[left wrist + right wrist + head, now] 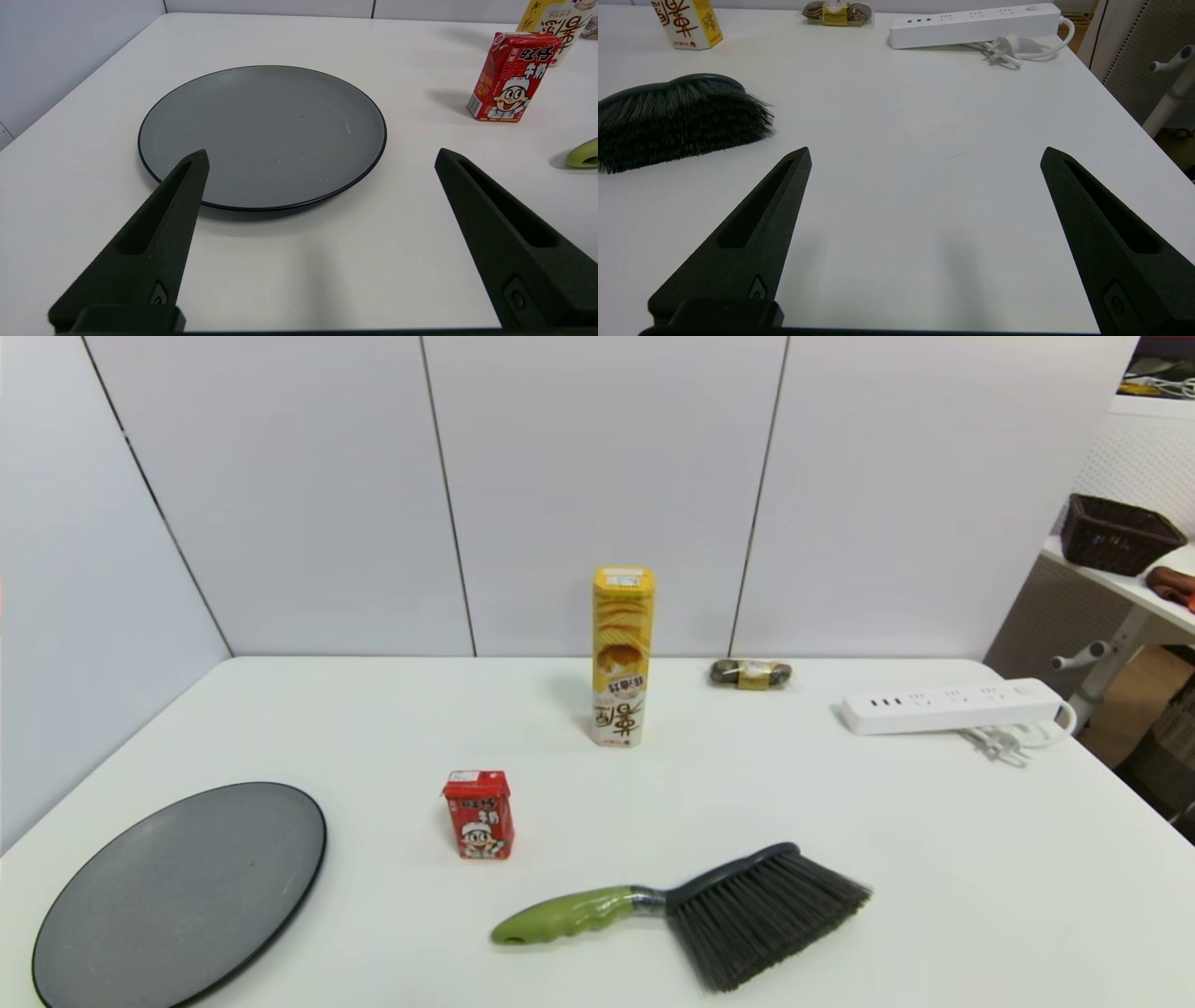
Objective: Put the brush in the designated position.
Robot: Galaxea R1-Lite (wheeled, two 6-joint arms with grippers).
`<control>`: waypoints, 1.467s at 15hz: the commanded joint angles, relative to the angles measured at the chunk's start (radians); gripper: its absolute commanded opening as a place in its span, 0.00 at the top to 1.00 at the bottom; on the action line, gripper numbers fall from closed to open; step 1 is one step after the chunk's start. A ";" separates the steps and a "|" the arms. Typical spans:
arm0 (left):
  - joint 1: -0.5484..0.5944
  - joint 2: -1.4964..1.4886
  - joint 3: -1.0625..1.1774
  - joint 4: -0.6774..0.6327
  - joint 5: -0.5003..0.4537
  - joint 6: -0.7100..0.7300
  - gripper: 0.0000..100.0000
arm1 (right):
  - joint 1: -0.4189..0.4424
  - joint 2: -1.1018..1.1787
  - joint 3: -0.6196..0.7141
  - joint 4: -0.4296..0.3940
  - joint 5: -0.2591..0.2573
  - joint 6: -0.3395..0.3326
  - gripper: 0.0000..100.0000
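A brush (691, 915) is seen lying flat near the front edge of a smooth white table (840, 821), its moulded lime-green handle pointed toward the robot's left, its long grey-black bristles fanned toward the front right from a curved dark head joined by a silver collar. A round, matte grey plate (177, 896) with a thin dark rim is set well apart at the front left. Between them a small red milk carton (478, 814) stands upright; farther back a tall yellow snack tube (622, 658), a wrapped dark bundle (751, 673) and a white power strip (952, 706) are placed.

Neither arm is shown in the head view. The left gripper (320, 156) is held with fingers wide apart, holding nothing, just short of the plate (only the handle's green tip is caught at that picture's edge). The right gripper (924, 154) is likewise spread wide and empty over bare tabletop, the bristles close by one finger.
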 commanded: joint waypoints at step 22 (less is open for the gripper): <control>-0.471 1.144 -0.818 0.046 -0.156 0.317 0.00 | 0.000 0.001 0.002 0.001 0.001 -0.002 0.00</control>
